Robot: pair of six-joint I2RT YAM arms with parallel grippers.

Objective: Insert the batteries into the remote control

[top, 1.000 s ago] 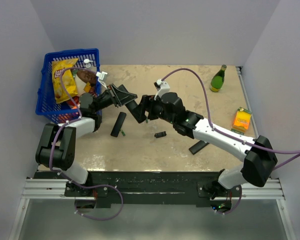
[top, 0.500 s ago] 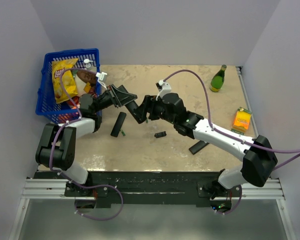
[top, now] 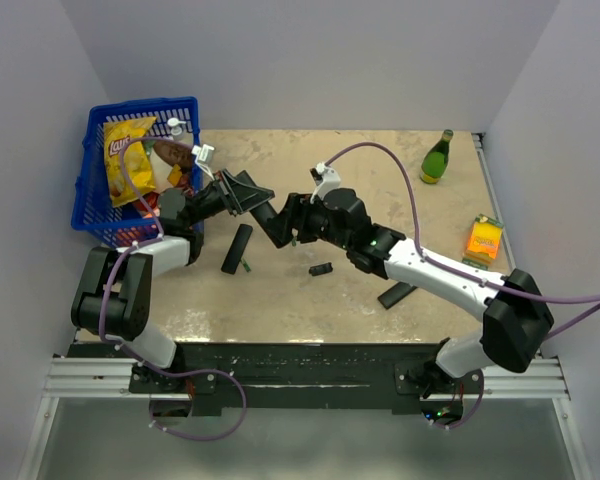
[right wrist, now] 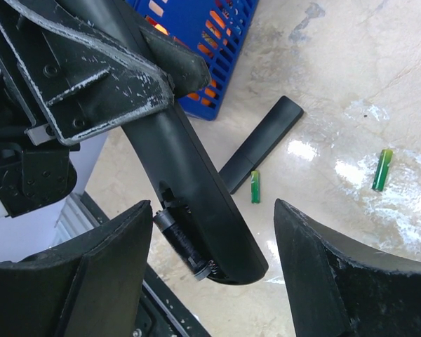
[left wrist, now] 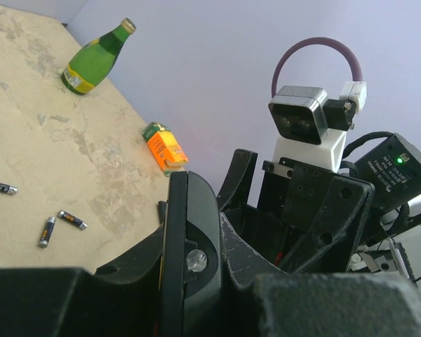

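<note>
1. Up close in the right wrist view, the remote control (right wrist: 189, 175) is off the table and clamped at one end by the left gripper (top: 248, 192). Its scratched fingers (right wrist: 91, 63) are closed firmly on the body.
2. The remote's long axis runs diagonally in that view, from the grip at upper left down to a free rounded end at lower right. In the top view it points away from the left gripper toward the right one. An open compartment near the free end faces the camera, with a dark cylinder lying in it beside a spring.
3. The right gripper (right wrist: 210, 210) holds nothing. Its jaws stand spread to either side of the free end — one just beside the compartment, the other clearly apart.
4. Below, on the table (top: 360, 160), a second black remote (right wrist: 263, 140) lies flat with a small green stick (right wrist: 255, 186) at its end. Another green stick (right wrist: 382, 168) lies farther off.
5. Three batteries (left wrist: 71, 220) lie loose on the tabletop in the left wrist view, two close together and one apart.
6. A small black piece (top: 321, 269) and a black bar (top: 398, 294) lie toward the right arm's side.
7. Farther out are the blue basket (top: 130, 110) with snack bags at the left and an orange carton (top: 484, 240) at the right — and, at the far edge, an upright green bottle (top: 437, 158).
</note>
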